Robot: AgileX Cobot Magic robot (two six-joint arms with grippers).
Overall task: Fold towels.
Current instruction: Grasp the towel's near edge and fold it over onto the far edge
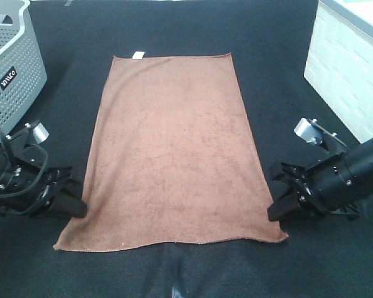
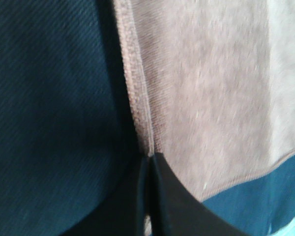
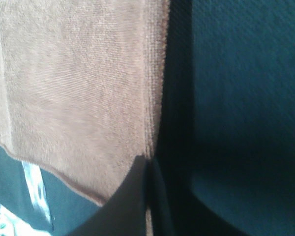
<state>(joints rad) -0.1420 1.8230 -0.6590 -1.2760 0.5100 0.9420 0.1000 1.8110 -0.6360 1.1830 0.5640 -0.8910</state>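
Observation:
The reddish-brown towel (image 1: pixel 174 149) lies flat and spread out on the black table, long side running away from me, with its small white tag (image 1: pixel 137 56) at the far short edge. My left gripper (image 1: pixel 76 206) is at the towel's left long edge near the near corner. In the left wrist view (image 2: pixel 148 164) its fingers are pressed together on the stitched hem (image 2: pixel 137 98). My right gripper (image 1: pixel 277 208) is at the right long edge near the near corner. In the right wrist view (image 3: pixel 148 166) it is likewise shut on the hem (image 3: pixel 155 88).
A grey perforated basket (image 1: pixel 12 68) stands at the far left. A white box-like unit (image 1: pixel 348 62) stands at the far right. Black cloth (image 1: pixel 273 49) covers the table around the towel.

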